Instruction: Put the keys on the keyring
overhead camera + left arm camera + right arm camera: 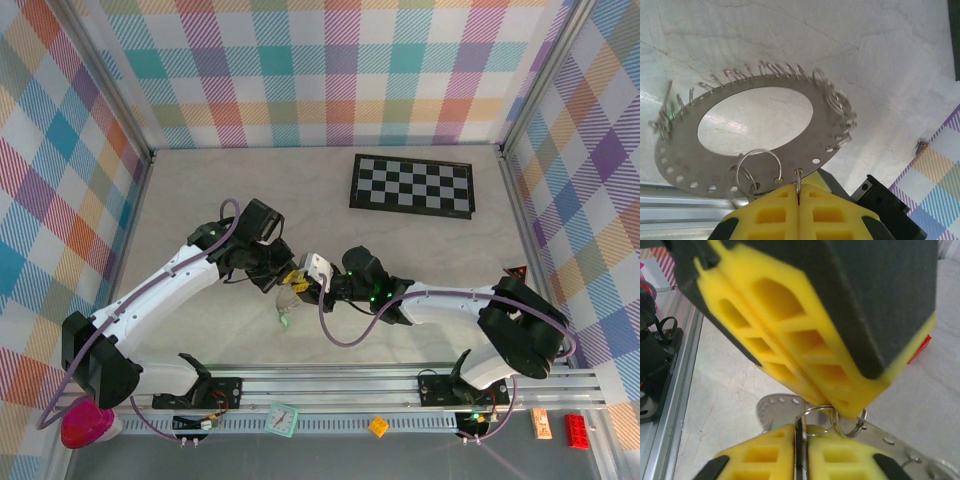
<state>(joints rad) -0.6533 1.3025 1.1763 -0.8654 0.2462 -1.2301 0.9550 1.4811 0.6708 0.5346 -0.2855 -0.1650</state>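
Note:
The keyring [832,122], a flat silvery plate ring with holes and small wire loops round its rim, hangs just above the table. My left gripper [798,192] is shut on one wire loop at its near rim. In the right wrist view my right gripper [800,450] is closing on a thin black and silver piece, the black-headed key, right under the left fingers [805,340] and against the loops [840,422] on the keyring [777,407]. From above, both grippers [288,275] [300,287] meet at the table's middle. Something green [287,319] glints at one end of the keyring [285,303].
A black and white checkerboard [412,184] lies at the back right. The metal rail [350,385] runs along the near edge, with small toys [283,419] and a red brick [577,430] on the ledge in front. A small red thing [922,349] sits behind the left fingers.

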